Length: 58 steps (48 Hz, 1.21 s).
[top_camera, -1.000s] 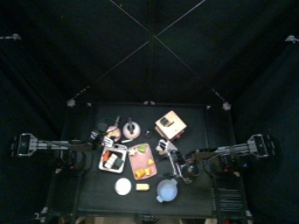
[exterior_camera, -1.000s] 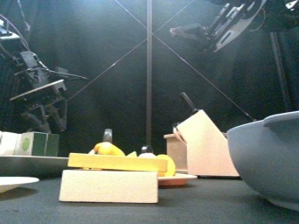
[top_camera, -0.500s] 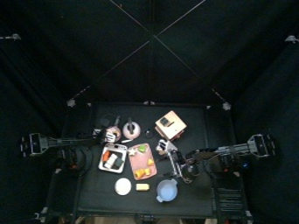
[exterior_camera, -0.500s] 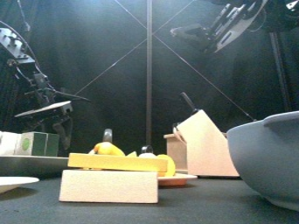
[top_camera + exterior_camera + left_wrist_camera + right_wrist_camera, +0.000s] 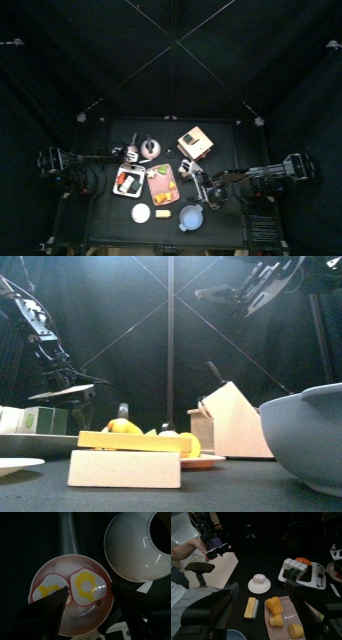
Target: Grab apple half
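In the left wrist view a pink pan (image 5: 73,614) holds two flat white pieces with red rims and yellow centres (image 5: 85,587); I cannot tell if either is the apple half. In the right wrist view a pale round dome (image 5: 258,578) sits on a white plate (image 5: 258,587). My left gripper (image 5: 90,607) is open just above the pan; it also shows in the top view (image 5: 116,157) and front view (image 5: 70,388). My right gripper (image 5: 268,629) is open and empty, high over a tray of yellow food (image 5: 281,614); the top view (image 5: 198,183) shows it too.
A white kettle (image 5: 137,547) sits beside the pan. A knife block (image 5: 195,142), sushi box (image 5: 128,182), yellow block (image 5: 163,212) and grey bowl (image 5: 191,217) crowd the table. A person's arm (image 5: 184,549) and chair (image 5: 201,567) show beyond the curtains.
My left gripper has come lower and moved inward toward the pan. The right arm has stayed still.
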Each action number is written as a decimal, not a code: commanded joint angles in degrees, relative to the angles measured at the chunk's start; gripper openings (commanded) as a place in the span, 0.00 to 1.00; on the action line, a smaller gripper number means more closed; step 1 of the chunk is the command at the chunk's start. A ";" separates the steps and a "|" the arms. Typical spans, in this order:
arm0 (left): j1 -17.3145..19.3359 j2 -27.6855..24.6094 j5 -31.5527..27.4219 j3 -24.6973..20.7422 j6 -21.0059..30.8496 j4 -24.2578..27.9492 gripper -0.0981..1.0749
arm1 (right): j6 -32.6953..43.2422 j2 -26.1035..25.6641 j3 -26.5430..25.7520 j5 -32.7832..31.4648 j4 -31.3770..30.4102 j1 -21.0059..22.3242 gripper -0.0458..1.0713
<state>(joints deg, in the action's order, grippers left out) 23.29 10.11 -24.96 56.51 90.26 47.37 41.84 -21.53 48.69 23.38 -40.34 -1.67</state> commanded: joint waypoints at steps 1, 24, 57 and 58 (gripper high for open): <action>0.35 0.26 0.09 -0.88 0.00 -0.09 0.93 | -0.09 -0.88 -0.62 0.44 0.18 0.26 0.97; 1.23 -0.44 0.62 -0.44 0.00 -0.79 0.90 | 0.00 -0.62 -0.53 0.44 0.18 0.35 0.97; 1.58 -2.90 1.14 -0.70 0.00 -0.97 0.80 | 0.00 -0.35 -0.53 0.44 0.26 0.88 0.97; 1.58 -2.81 1.05 -0.70 0.00 -0.97 0.79 | 0.00 -0.26 -0.53 0.44 0.18 0.79 0.97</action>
<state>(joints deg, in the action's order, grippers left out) 24.70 6.94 -23.91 56.60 90.18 46.32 41.84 -21.18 48.69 23.38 -40.34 -1.14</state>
